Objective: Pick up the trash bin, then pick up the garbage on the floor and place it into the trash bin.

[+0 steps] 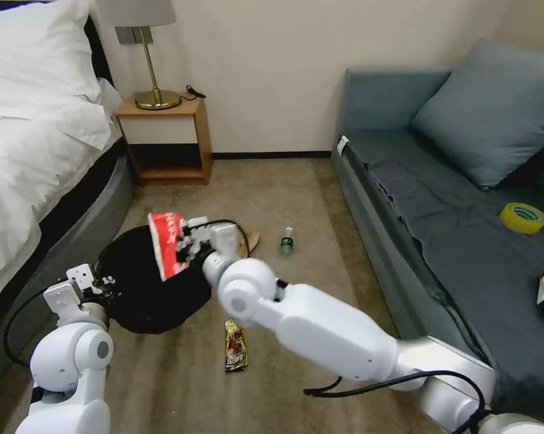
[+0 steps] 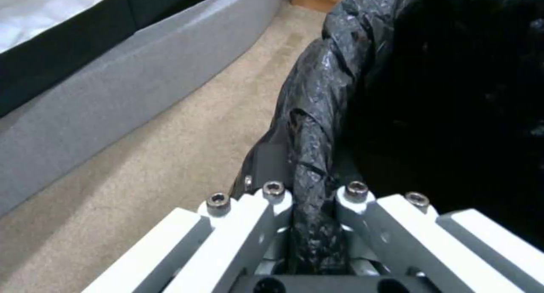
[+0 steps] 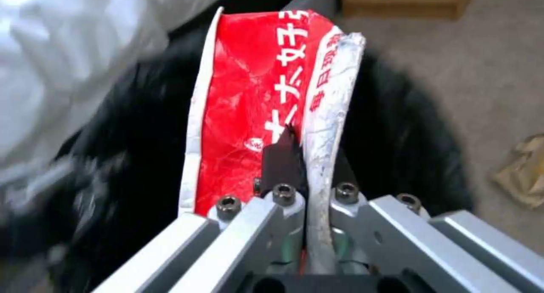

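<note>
While the left gripper [image 2: 314,225] is clamped on the bag-covered rim of the trash bin [image 1: 145,289] at the near left, beside the bed [image 1: 37,157], the bin's black-lined mouth lies open toward the middle of the floor. The left wrist view shows both fingers pressed against the twisted black plastic, so that hold looks firm.

Just right of the rim, the right gripper [image 3: 312,199] pinches the red-and-white snack wrapper [image 1: 168,244] by one edge, and the wrapper hangs over the bin's opening. I judge the step in hand to be dropping the first piece of garbage; the next move calls only for the fingers to part while the wrapper is above the black lining, not over the carpet.

Three pieces are left on the floor: the brown-gold candy wrapper [image 1: 235,345] near the robot, just right of the bin; the tan paper scrap [image 1: 250,241] farther off, close behind the right wrist; and the small bottle [image 1: 287,241] to its right, near the sofa [image 1: 464,241].
</note>
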